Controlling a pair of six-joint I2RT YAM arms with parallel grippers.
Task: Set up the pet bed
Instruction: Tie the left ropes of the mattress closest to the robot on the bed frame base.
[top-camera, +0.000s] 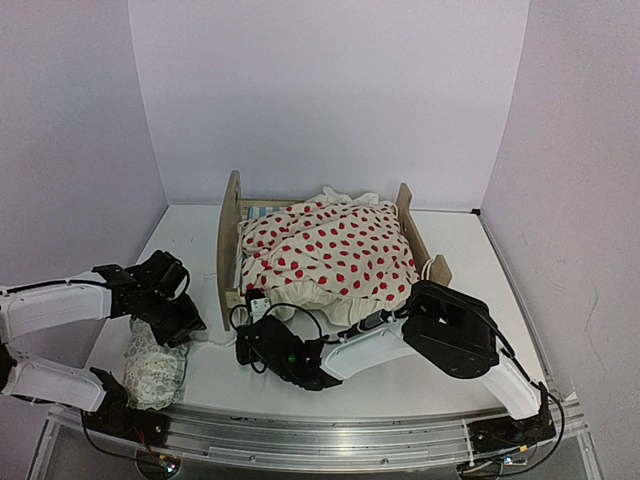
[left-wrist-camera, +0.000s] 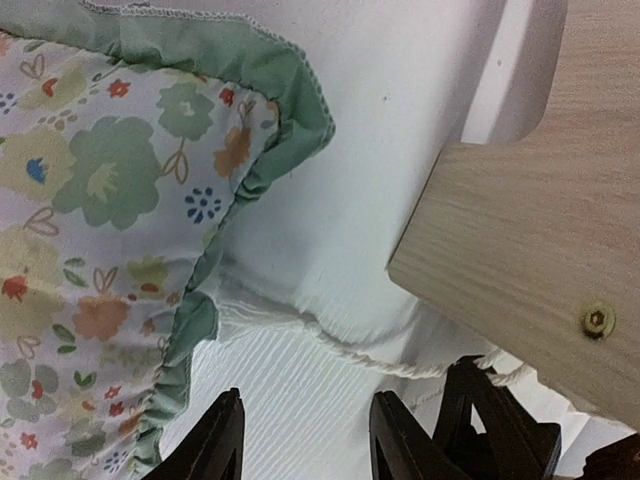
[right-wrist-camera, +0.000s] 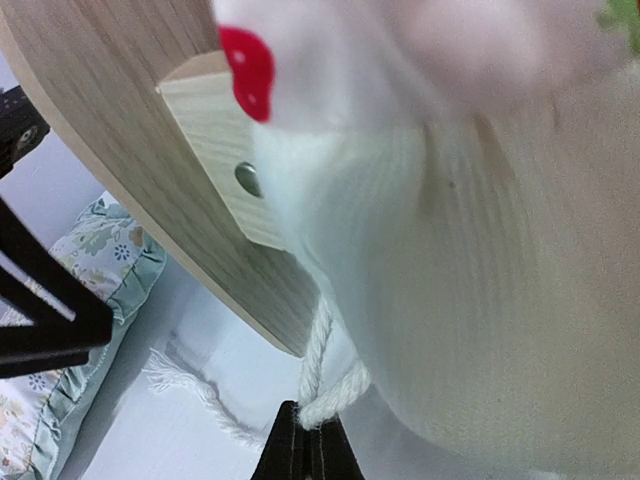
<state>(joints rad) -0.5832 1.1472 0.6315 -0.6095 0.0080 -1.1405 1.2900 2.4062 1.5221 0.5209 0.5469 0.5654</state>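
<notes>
Right gripper (right-wrist-camera: 305, 440) of mine pinches shut on a white cord (right-wrist-camera: 318, 360); my left gripper (left-wrist-camera: 305, 425) hangs parted beside the pillow (left-wrist-camera: 90, 200). The pet bed (top-camera: 229, 240) stands far back on the white table (top-camera: 470, 260), lilac walls (top-camera: 330, 90) around.

no text, brand, number or sign can be read in any view. a small white patch (top-camera: 257, 303) with dark specks, at 7 o'clock of the pet bed (top-camera: 229, 240), is too small to make out.
</notes>
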